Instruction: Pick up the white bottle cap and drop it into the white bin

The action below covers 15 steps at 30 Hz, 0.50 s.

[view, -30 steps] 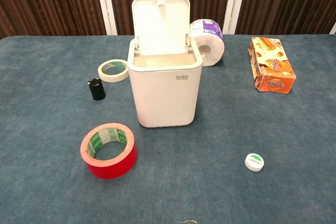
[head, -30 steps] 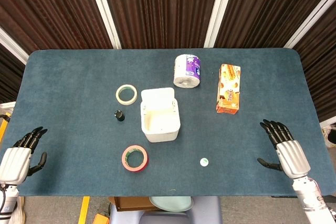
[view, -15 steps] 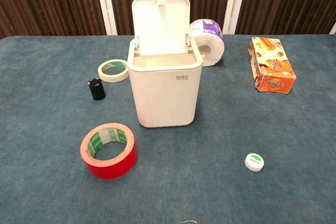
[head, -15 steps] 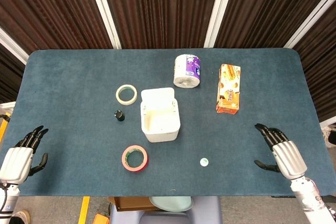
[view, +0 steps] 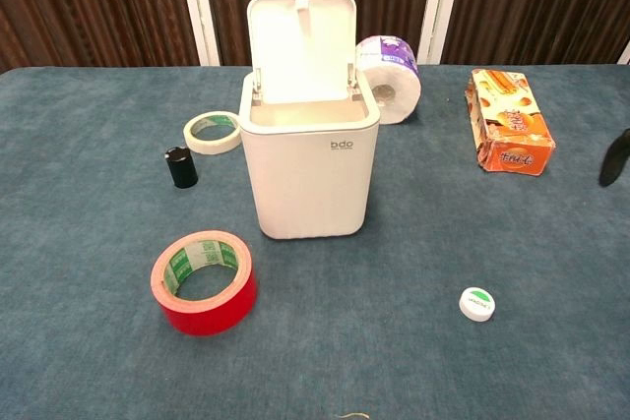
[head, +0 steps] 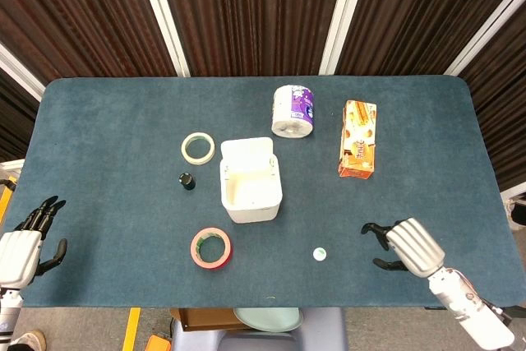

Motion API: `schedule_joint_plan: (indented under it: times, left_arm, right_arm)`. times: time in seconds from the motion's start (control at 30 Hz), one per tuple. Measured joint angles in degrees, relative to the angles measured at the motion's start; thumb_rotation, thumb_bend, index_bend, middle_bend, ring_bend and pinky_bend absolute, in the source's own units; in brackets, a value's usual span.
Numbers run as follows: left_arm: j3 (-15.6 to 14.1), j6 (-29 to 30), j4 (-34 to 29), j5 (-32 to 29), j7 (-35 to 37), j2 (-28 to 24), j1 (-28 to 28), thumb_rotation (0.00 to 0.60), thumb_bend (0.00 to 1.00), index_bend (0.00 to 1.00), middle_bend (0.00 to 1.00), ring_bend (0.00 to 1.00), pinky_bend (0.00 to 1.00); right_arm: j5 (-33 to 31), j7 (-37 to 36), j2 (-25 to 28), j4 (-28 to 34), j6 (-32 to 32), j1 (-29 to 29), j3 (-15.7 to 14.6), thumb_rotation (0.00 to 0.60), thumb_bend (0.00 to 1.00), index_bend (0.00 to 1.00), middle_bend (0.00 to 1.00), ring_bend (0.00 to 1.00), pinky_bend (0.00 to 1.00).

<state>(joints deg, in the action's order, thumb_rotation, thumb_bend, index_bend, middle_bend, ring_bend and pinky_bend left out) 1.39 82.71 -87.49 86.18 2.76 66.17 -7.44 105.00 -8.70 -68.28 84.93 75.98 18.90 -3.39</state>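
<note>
The white bottle cap [head: 320, 254] [view: 476, 304], green on top, lies on the blue table near its front edge, right of centre. The white bin [head: 251, 184] [view: 309, 166] stands in the middle with its lid flipped up and its mouth open. My right hand [head: 400, 244] hovers to the right of the cap, fingers spread toward it and holding nothing; in the chest view only a dark fingertip [view: 614, 158] shows at the right edge. My left hand [head: 25, 240] hovers at the table's front left corner, fingers apart and empty.
A red tape roll [head: 211, 248] lies front-left of the bin. A small black cap [head: 187, 180] and a cream tape roll [head: 198, 148] sit to its left. A toilet paper roll [head: 293, 110] and an orange snack box [head: 358, 138] are behind and to the right.
My right hand has swung leftward and toward the table's front, closing much of the gap to the bottle cap. My left hand has drifted slightly further left.
</note>
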Motion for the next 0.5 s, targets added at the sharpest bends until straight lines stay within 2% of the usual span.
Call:
schedule_joint_plan:
  times: [0.17,0.3,0.5]
  left_arm:
    - [0.0,-0.2,-0.1,-0.2,0.0,-0.1,0.0,0.6,0.5,0.1,0.07,0.18,0.4]
    - [0.2,-0.8,-0.3,-1.1,0.4,-0.4,0.0,0.6,0.5,0.1,0.07,0.18,0.4]
    - [0.4,-1.6,-0.7,-2.1,1.1,-1.0,0.0,0.6,0.5,0.11,0.08,0.18,0.4]
  right_arm:
    - [0.3,0.7,0.8,1.6,-3.1,2.2,-0.2,0.6,0.2,0.53,0.83,0.98,0.95]
    - [0.1,1.7,0.7,2.9,-8.3,4.9,-0.2,0.6,0.28,0.56,0.83,0.98,0.95]
    - [-2.2,1.8,-2.4,2.8,-15.5,10.2,0.8,0.6,0.32,0.6,0.83,0.98,0.96]
